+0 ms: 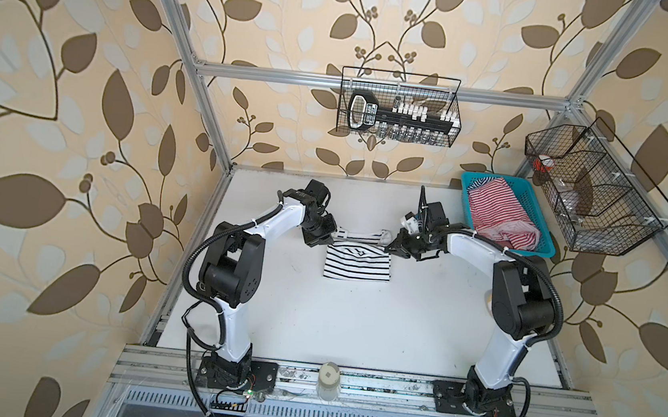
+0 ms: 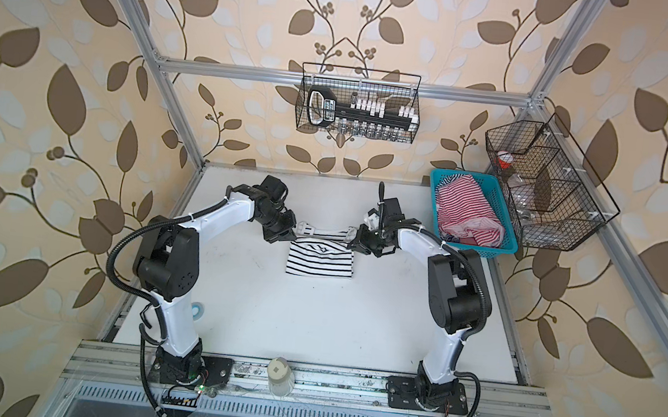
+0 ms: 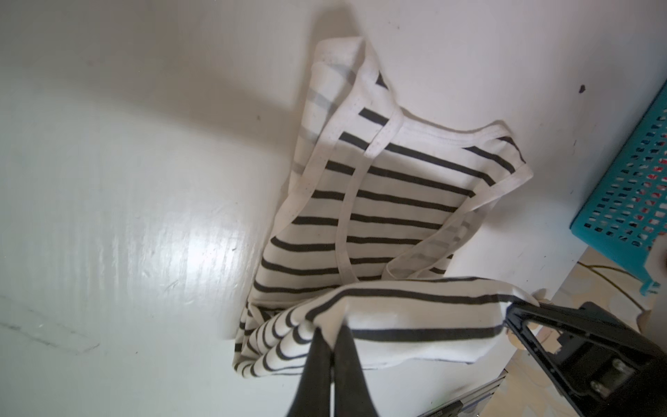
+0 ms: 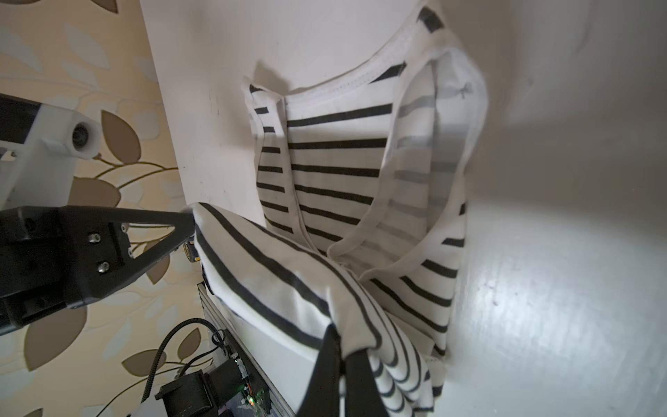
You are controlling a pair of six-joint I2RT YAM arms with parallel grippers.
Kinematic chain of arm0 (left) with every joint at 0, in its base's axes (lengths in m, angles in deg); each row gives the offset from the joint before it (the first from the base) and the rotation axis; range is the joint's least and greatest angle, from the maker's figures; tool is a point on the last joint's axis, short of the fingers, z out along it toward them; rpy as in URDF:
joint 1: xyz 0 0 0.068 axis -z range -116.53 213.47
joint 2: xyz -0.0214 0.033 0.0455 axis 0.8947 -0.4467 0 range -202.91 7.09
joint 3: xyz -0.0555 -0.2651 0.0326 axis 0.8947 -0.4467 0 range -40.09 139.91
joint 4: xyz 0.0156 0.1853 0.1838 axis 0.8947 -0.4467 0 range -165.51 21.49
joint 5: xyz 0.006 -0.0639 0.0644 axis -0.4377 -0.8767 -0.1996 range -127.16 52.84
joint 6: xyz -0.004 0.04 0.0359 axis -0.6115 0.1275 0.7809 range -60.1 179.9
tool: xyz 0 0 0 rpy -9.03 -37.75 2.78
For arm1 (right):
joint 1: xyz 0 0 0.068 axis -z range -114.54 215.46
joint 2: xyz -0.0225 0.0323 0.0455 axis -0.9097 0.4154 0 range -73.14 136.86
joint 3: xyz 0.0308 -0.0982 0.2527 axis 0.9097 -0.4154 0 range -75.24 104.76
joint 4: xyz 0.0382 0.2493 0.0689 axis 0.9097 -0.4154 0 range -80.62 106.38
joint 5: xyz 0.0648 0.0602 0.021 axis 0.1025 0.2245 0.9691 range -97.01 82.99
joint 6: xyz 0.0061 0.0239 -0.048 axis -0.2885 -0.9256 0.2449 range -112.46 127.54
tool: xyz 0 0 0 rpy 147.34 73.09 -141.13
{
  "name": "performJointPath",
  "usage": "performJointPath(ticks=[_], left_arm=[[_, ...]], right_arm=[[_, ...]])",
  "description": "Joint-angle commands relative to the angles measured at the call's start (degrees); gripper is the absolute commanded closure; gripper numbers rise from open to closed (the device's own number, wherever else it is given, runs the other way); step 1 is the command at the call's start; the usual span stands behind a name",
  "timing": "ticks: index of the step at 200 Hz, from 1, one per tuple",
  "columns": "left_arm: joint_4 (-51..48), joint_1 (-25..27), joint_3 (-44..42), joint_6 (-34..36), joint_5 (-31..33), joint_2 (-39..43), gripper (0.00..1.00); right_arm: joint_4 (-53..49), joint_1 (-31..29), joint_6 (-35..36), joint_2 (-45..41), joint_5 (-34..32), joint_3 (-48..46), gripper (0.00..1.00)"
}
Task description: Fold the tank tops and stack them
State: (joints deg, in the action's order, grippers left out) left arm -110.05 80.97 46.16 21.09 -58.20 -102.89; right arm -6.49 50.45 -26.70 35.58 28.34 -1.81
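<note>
Black-striped tank top on white table, bottom edge lifted, clamped between left gripper and right gripper

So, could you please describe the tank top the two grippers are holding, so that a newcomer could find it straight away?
Start at the white table and look to its middle, between the two arms. The black-striped tank top lies there half folded, its bottom edge pinched by the left gripper and the right gripper. Unlike the red-striped tank top in the blue basket, its stripes are black.
</note>
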Motion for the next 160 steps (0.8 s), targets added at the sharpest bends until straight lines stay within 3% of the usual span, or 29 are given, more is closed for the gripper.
performJointPath(ticks=[1,19,47,64,97,130,160], left_arm=[[0.6,-1.7,4.2,1.5,-1.6,-1.6,0.94],[0.8,-2.5,6.1,1.5,-2.0,-3.8,0.91],[2.3,-3.2,8.4,0.9,-3.5,-6.8,0.73],[3.7,-4.0,10.1,-0.2,-4.0,-8.5,0.7],[4.2,-5.5,14.4,-2.1,-4.0,-8.5,0.68],[5.2,-4.9,11.2,-2.0,-3.7,-2.1,0.69],[6.1,-1.9,4.7,-1.8,-5.8,1.5,0.78]], right_arm=[[1.2,1.1,0.4,2.8,2.4,3.9,1.0],[1.4,1.6,0.1,5.3,2.9,5.8,1.0],[4.7,2.4,-1.9,8.0,5.0,6.9,0.76],[10.0,3.4,-5.2,8.1,6.1,5.9,0.65],[18.3,4.7,-11.0,4.4,6.5,3.1,0.58],[17.2,3.8,-8.5,-2.2,5.1,0.0,0.56],[13.5,0.6,-4.1,-4.1,5.1,-2.0,0.71]])
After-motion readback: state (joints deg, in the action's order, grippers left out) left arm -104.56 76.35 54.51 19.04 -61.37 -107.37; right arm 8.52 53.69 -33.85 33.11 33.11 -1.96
